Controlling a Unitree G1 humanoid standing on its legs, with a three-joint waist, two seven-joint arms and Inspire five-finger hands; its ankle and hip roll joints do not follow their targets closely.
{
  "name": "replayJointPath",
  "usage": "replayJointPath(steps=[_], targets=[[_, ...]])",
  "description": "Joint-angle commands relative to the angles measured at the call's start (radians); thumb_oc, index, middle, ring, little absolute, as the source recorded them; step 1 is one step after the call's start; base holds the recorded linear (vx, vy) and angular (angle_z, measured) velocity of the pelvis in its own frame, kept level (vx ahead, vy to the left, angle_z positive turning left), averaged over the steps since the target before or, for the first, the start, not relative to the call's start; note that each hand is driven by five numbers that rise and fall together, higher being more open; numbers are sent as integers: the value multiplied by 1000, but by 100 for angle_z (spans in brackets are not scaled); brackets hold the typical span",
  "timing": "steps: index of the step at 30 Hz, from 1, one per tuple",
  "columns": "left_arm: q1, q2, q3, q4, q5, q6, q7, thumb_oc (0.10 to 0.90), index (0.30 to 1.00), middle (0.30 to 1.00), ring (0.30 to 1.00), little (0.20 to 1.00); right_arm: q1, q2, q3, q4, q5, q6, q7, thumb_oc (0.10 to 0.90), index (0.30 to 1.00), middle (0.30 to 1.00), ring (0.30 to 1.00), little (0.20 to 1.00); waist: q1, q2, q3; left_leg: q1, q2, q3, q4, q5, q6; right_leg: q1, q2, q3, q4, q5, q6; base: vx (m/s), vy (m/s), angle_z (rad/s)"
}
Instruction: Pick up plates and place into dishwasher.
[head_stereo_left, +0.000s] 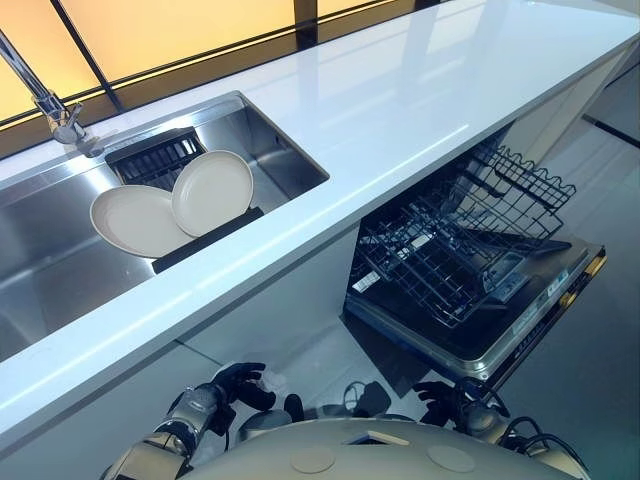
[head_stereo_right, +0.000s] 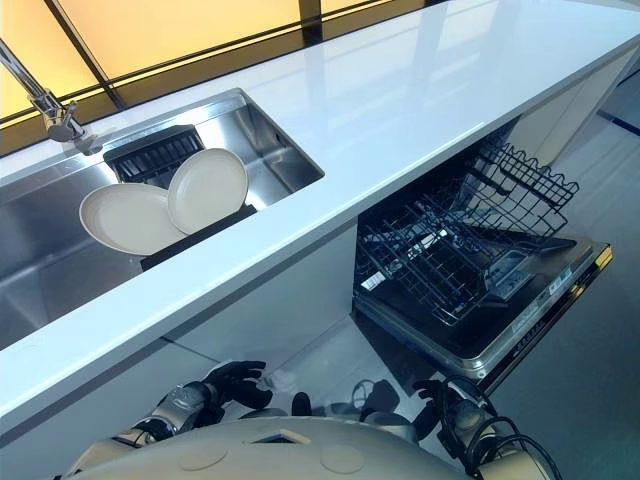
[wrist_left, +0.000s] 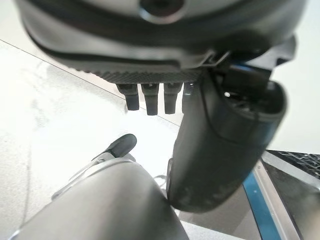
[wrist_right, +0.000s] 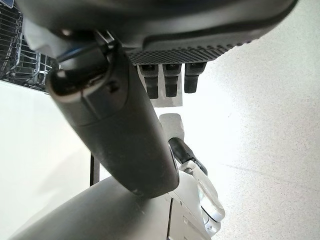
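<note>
Two cream plates lean on a black drying rack (head_stereo_left: 205, 238) inside the steel sink (head_stereo_left: 283, 148): one plate (head_stereo_left: 213, 191) overlaps the other plate (head_stereo_left: 128, 220) to its left. To the right, below the counter, the dishwasher stands open with its wire rack (head_stereo_left: 455, 250) pulled out over the lowered door (head_stereo_left: 530, 322). My left hand (head_stereo_left: 241, 384) hangs low in front of the cabinet, fingers relaxed and holding nothing; its thumb (wrist_left: 225, 145) is seen from close up. My right hand (head_stereo_left: 443, 397) hangs low by the dishwasher door, also open and holding nothing, thumb (wrist_right: 115, 130) out.
A long white counter (head_stereo_left: 420, 100) runs between me and the sink. A chrome faucet (head_stereo_left: 45, 100) stands behind the sink's far edge. A second wire rack section (head_stereo_left: 525, 180) sits deeper in the dishwasher. Pale floor lies below.
</note>
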Motion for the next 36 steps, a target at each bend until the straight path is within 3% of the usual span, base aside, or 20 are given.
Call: replayJointPath(steps=[1,2,4,7,10,11,14,16,19,20,22,26,31,33,35,36], targets=[[-47,16,-38,-11,-19,-156,0,800,900,900,900,900,-88,11,-14,-1,-5,-16,25,800,900,900,900,900,14,14,8,31,-13,69,69,-143,-1,-65,-5,-19,106,-68,52,0,0,0],[-47,16,-38,-11,-19,-156,0,800,900,900,900,900,-87,11,-15,-1,-5,-16,25,800,900,900,900,900,14,13,8,31,-13,69,69,-143,-1,-65,-5,-19,106,-68,52,0,0,0],[-62,34,-70,-88,-9,-237,-11,800,900,900,900,900,-92,-2,-10,-20,-2,-5,39,800,900,900,900,900,14,15,13,29,-12,71,69,-141,-2,-68,-5,-18,108,-66,53,0,0,0],[-102,87,-137,-311,18,-278,-33,800,900,900,900,900,-99,-25,-3,-59,13,19,62,800,900,900,900,900,15,19,21,25,-10,71,66,-135,-1,-75,-5,-19,114,-63,55,-49,4,0],[-148,182,-176,-636,-85,-253,-167,800,900,900,900,900,-99,-53,6,-117,37,52,86,800,900,900,900,900,17,21,31,21,-9,70,61,-130,1,-84,-5,-17,120,-61,57,-58,0,1],[-167,213,-160,-755,-163,-239,-269,800,900,900,900,900,-93,-63,3,-148,44,69,95,800,900,900,900,900,18,21,33,20,-9,70,57,-128,4,-86,-5,-16,119,-59,57,-45,-5,0],[-188,255,-125,-990,-297,-148,-438,800,900,900,900,900,-81,-78,-3,-203,51,102,110,800,900,900,900,900,19,20,35,20,-10,69,50,-125,8,-88,-3,-14,117,-55,57,-14,-3,0],[-203,292,-103,-1200,-468,-95,-654,800,900,900,900,900,-56,-84,-9,-256,43,126,120,800,900,900,900,900,15,18,31,29,-10,69,34,-124,13,-84,0,-9,110,-50,60,-6,-21,7],[-224,309,-80,-1350,-738,34,-835,800,900,900,900,900,-29,-93,3,-320,40,158,134,800,900,900,900,900,2,15,24,40,-9,71,18,-125,14,-77,4,3,98,-47,63,3,-4,3],[-225,308,-78,-1358,-745,46,-838,800,900,900,900,900,-28,-93,4,-323,40,160,135,800,900,900,900,900,2,15,24,41,-9,71,17,-125,14,-77,4,3,98,-46,63,0,0,0],[-243,279,-69,-1423,-998,187,-935,800,900,900,900,900,-10,-95,18,-377,39,191,148,800,900,900,900,900,-12,12,16,51,-9,73,9,-130,12,-71,7,16,89,-45,63,34,-40,-1],[-234,218,-80,-1466,-1196,257,-954,800,900,900,900,900,2,-91,31,-433,36,230,164,800,900,900,900,900,-25,4,12,57,-9,74,7,-135,9,-65,9,27,78,-41,59,21,-34,-8],[-177,54,-90,-1496,-1446,329,-920,800,900,900,900,900,-6,-81,48,-422,34,227,173,800,900,900,900,900,-25,-8,13,67,-9,63,7,-141,6,-53,14,34,74,-41,48,18,-37,-12],[-167,5,-89,-1504,-1524,294,-855,800,900,900,900,900,-19,-72,59,-385,37,206,164,800,900,900,900,900,-21,-12,12,69,-9,57,7,-143,6,-50,15,33,74,-43,44,10,-38,0],[-166,-21,-71,-1510,-1552,202,-764,800,900,900,900,900,-36,-58,73,-334,45,178,145,800,900,900,900,900,-11,-15,10,69,-9,50,7,-143,5,-45,16,30,72,-46,42,5,-37,2],[-164,-22,-56,-1518,-1510,115,-710,800,900,900,900,900,-39,-52,76,-315,47,164,136,800,900,900,900,900,-7,-16,9,69,-9,48,7,-143,4,-44,17,28,71,-47,41,0,0,0]])
